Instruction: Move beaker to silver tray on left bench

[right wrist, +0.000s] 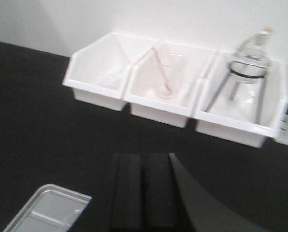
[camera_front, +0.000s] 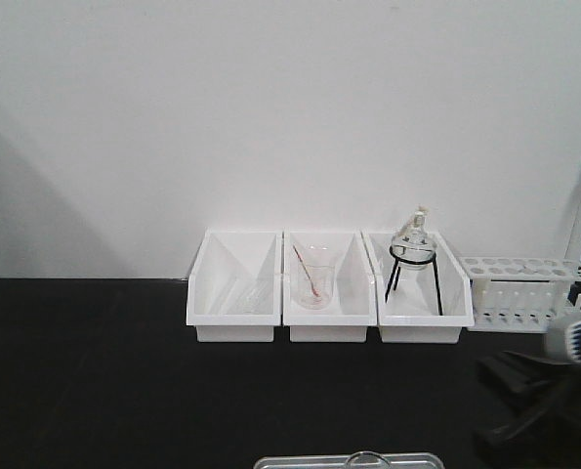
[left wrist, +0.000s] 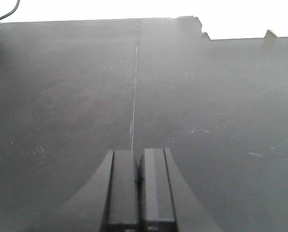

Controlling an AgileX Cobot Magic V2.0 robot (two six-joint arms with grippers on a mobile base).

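The silver tray [camera_front: 310,462] shows only as a strip at the bottom edge of the front view. A clear round rim, the beaker [camera_front: 366,456], rises from it, mostly cut off. The tray's corner also shows in the right wrist view [right wrist: 47,210], lower left of my right gripper [right wrist: 144,157], which is shut and empty above the black bench top [right wrist: 47,145]. In the front view the right gripper [camera_front: 524,391] is a dark blurred shape at the right. My left gripper [left wrist: 138,152] is shut and empty over the bare black bench top [left wrist: 206,96].
Three white bins [camera_front: 233,293] stand in a row at the wall. The middle one holds a clear beaker with a red rod [camera_front: 314,283], the right one a round flask on a black tripod [camera_front: 413,252]. A white test tube rack [camera_front: 524,291] stands at the far right.
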